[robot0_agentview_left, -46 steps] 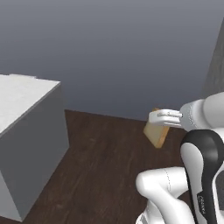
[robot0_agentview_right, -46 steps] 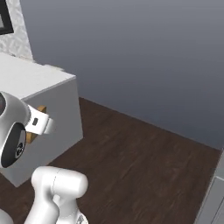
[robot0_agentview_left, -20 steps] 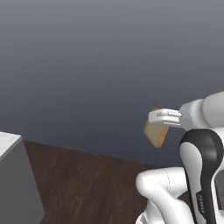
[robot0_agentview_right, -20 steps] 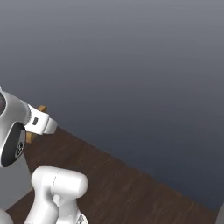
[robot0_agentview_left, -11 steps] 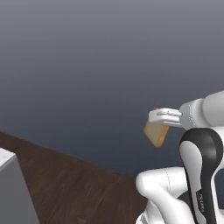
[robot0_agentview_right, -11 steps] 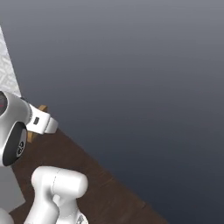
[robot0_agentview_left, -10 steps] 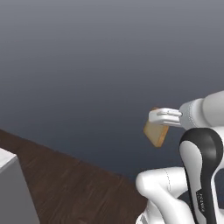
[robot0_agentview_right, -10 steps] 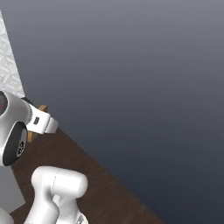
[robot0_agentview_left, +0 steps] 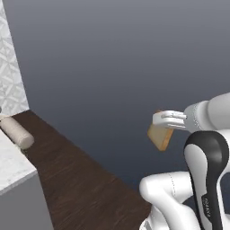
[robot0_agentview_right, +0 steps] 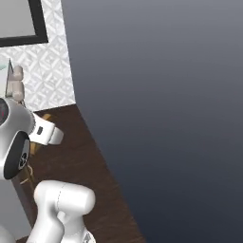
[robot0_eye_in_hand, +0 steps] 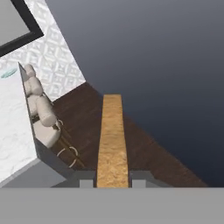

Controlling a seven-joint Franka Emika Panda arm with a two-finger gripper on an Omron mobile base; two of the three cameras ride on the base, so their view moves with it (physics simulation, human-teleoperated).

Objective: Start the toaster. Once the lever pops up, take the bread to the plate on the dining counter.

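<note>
My gripper [robot0_agentview_left: 161, 121] is shut on the bread [robot0_agentview_left: 159, 137], a golden-tan slice with a brown crust that hangs from the fingers in mid-air over the dark wood floor. In the hand view the bread [robot0_eye_in_hand: 112, 139] runs edge-on up from between the two fingertips [robot0_eye_in_hand: 87, 180]. The dining counter [robot0_eye_in_hand: 14, 127], a white marble slab, lies to the left in that view, with a small pale blue-green plate [robot0_eye_in_hand: 8, 74] at its far end. A corner of the dining counter [robot0_agentview_left: 12, 167] shows at lower left in the left base view. The toaster is out of view.
Round beige stools [robot0_eye_in_hand: 40, 107] line the counter's right-hand edge, one stool [robot0_agentview_left: 18, 134] also showing in the left base view. A white patterned wall [robot0_agentview_right: 47, 71] with a black-framed panel [robot0_agentview_right: 23, 19] stands behind. Dark wood floor [robot0_agentview_left: 85, 179] stretches ahead, bounded by a plain grey backdrop.
The whole picture has shifted because the base has turned: the patterned wall, counter and stools have come into view on the left. The bread stays in the gripper, held the same way.
</note>
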